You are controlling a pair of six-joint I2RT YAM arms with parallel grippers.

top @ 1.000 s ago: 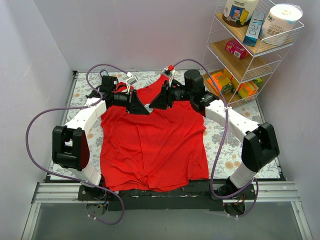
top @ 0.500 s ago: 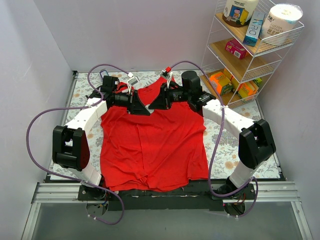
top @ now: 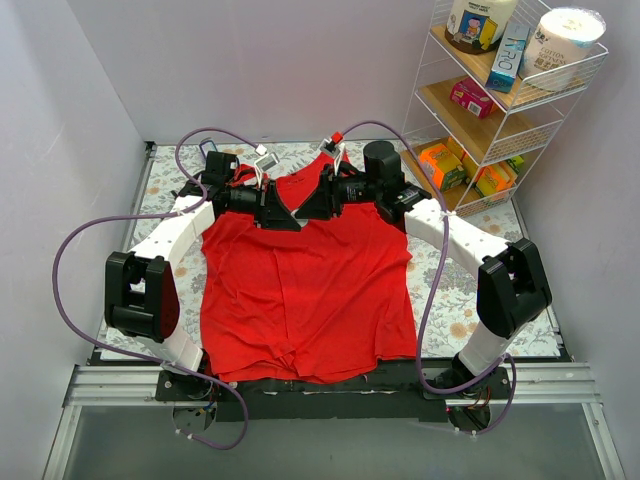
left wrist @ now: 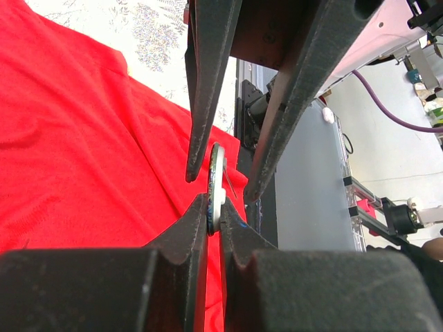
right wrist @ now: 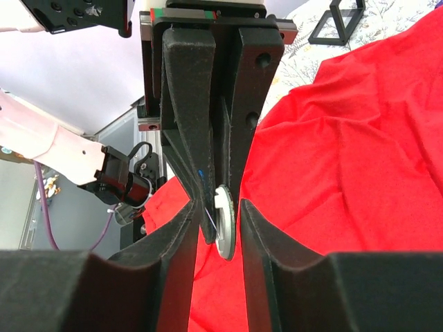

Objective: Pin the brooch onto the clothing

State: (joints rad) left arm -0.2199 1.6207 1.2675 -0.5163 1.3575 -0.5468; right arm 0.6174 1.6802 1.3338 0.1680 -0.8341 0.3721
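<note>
The clothing (top: pixel 305 290), a red tank top, lies flat on the floral mat; it also fills the left wrist view (left wrist: pixel 76 152) and the right wrist view (right wrist: pixel 346 152). Both grippers meet tip to tip above its neckline. My left gripper (top: pixel 275 212) (left wrist: pixel 215 207) is shut on the brooch (left wrist: pixel 216 181), a small round grey disc held edge-on with a thin pin showing. My right gripper (top: pixel 312 205) (right wrist: pixel 218 204) is open, its fingers (left wrist: pixel 208 83) straddling the brooch (right wrist: pixel 225 232) with a gap on the right side.
A white wire shelf (top: pixel 500 110) with boxes, cartons and a jar stands at the back right. Purple cables (top: pixel 60 270) loop beside both arms. A small black frame (right wrist: pixel 339 21) sits on the mat (top: pixel 460 290) behind the tank top.
My right arm has shifted slightly left, bringing its fingers closer around the brooch. The left arm and the tank top have stayed where they were.
</note>
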